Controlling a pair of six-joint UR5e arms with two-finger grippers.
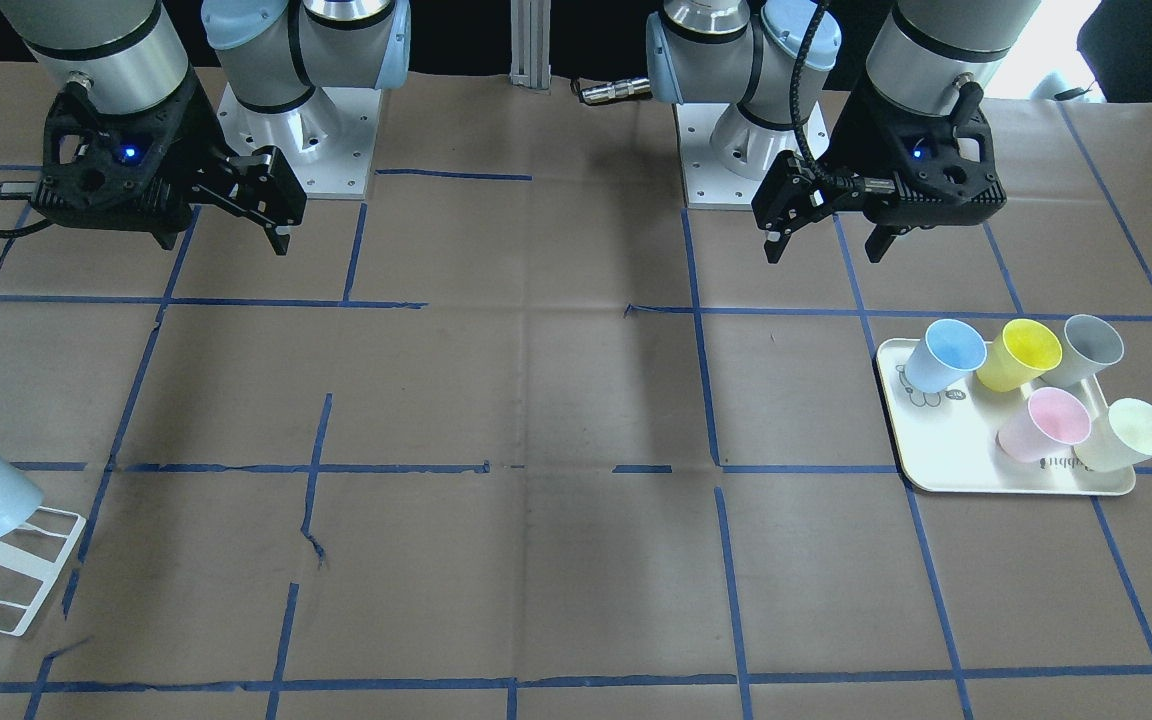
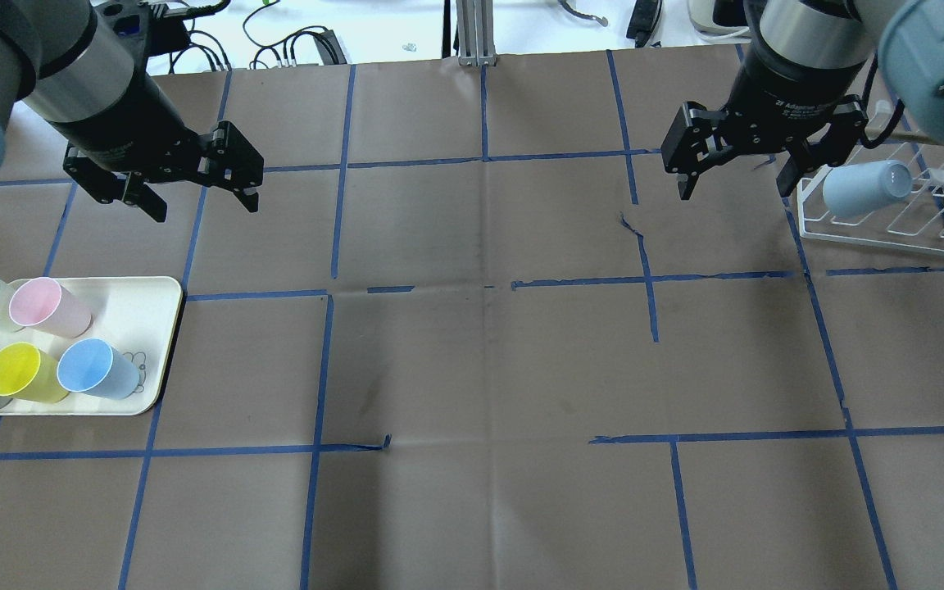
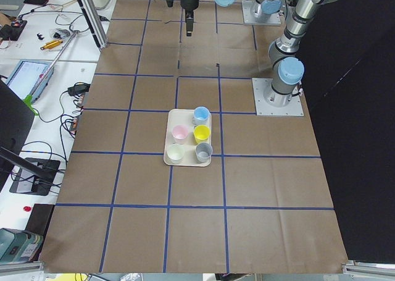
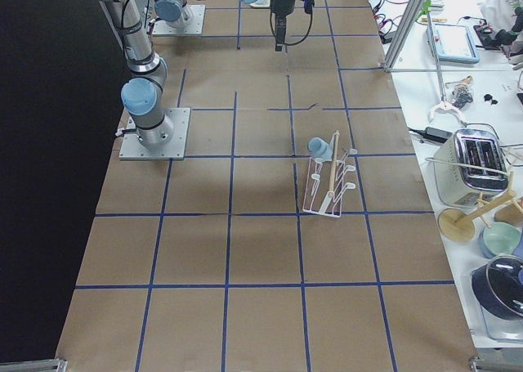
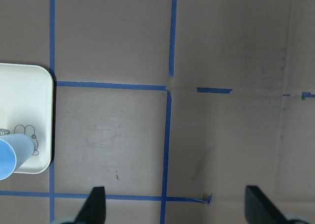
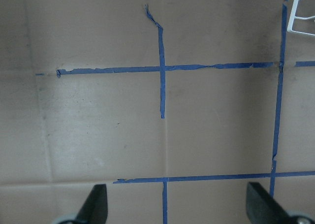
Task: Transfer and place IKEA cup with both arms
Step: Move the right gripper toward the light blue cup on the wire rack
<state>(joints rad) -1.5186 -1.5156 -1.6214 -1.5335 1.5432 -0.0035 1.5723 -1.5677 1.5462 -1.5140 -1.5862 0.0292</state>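
both grippers hang released above the table, left gripper (image 2: 203,205) and right gripper (image 2: 734,192) each with jaws spread wide and empty. the ikea cup (image 2: 95,370) stands on the white tray (image 2: 152,303) at the left, beside the yellow cup (image 2: 20,373). a second pale-blue cup (image 2: 861,188) lies tilted on the wire rack (image 2: 882,233) at the far right.

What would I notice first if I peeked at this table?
Five pastel plastic cups crowd a cream tray on the robot's left side. Another pale-blue plastic cup rests tilted on a white wire rack on its right. The black left hand and right hand hover open, empty.
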